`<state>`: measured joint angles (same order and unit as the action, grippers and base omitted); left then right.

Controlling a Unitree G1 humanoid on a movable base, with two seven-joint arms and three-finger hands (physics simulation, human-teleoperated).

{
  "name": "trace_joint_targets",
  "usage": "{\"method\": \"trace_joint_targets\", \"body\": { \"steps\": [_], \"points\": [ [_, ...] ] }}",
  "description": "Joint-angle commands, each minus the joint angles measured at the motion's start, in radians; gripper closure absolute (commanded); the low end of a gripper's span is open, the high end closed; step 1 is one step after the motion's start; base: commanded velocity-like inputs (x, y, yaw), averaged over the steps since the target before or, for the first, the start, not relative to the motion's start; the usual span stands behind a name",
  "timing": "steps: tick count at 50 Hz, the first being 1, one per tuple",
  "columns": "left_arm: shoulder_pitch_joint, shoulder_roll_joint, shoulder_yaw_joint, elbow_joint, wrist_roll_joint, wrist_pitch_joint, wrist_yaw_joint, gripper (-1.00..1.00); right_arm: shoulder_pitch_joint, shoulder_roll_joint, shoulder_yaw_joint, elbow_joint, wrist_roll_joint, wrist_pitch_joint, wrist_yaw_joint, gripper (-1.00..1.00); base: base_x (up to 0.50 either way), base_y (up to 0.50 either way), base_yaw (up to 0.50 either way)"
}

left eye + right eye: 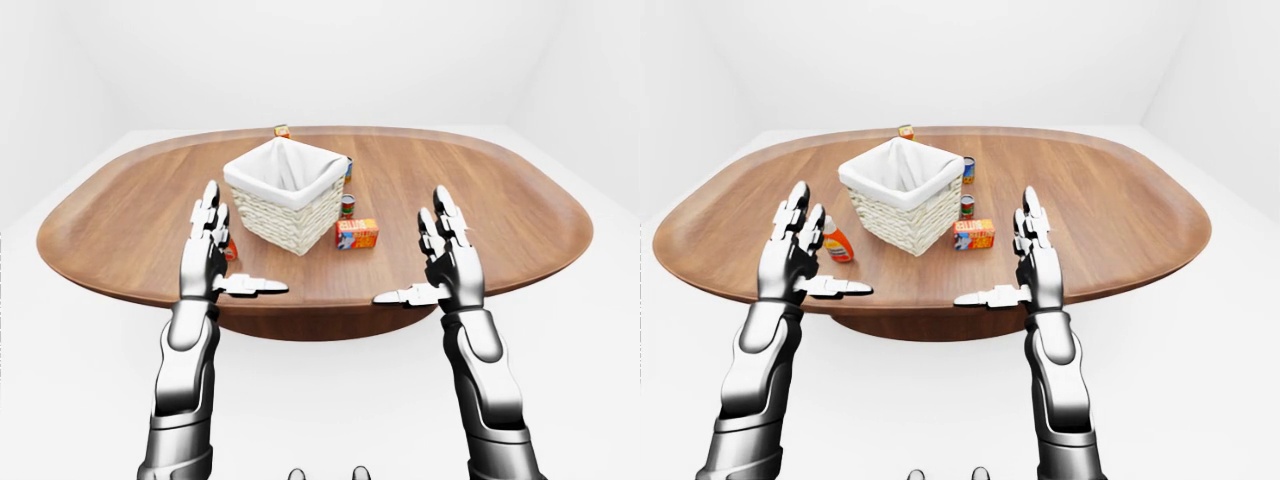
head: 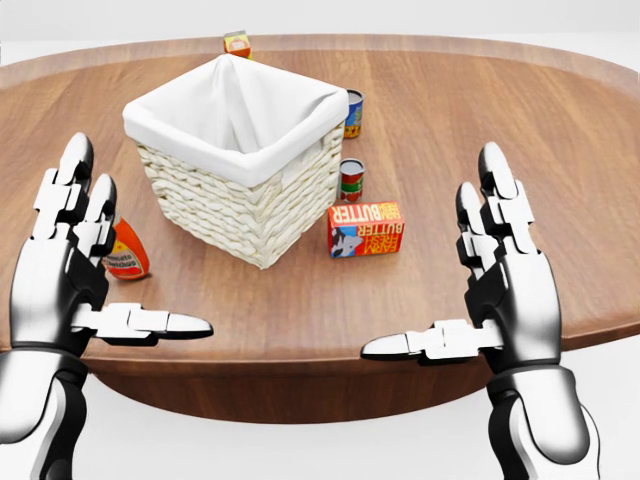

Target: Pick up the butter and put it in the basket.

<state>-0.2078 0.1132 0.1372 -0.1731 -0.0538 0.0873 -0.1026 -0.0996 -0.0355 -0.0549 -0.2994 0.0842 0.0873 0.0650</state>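
Observation:
The butter [image 2: 365, 229] is an orange and blue box lying on the wooden table [image 2: 500, 120], just right of the basket [image 2: 240, 150], a white wicker basket with a cloth liner. My left hand [image 2: 95, 265] is open, held upright at the table's near edge, left of the basket. My right hand [image 2: 475, 280] is open, upright, right of and nearer than the butter. Both hands are empty.
A small can [image 2: 351, 180] stands just above the butter, and another can [image 2: 352, 113] beside the basket's right corner. An orange bottle [image 2: 127, 255] lies by my left hand. A small box [image 2: 237, 43] sits at the table's top edge.

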Motion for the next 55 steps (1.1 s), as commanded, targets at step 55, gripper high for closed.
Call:
{"method": "trace_joint_targets", "body": {
  "steps": [55],
  "points": [
    [0.001,-0.007,-0.007,-0.042,-0.005,0.000,0.012,-1.00,-0.011,0.001,0.000,-0.037,0.029,0.000,-0.013,-1.00,0.26,0.12,0.00]
  ]
}}
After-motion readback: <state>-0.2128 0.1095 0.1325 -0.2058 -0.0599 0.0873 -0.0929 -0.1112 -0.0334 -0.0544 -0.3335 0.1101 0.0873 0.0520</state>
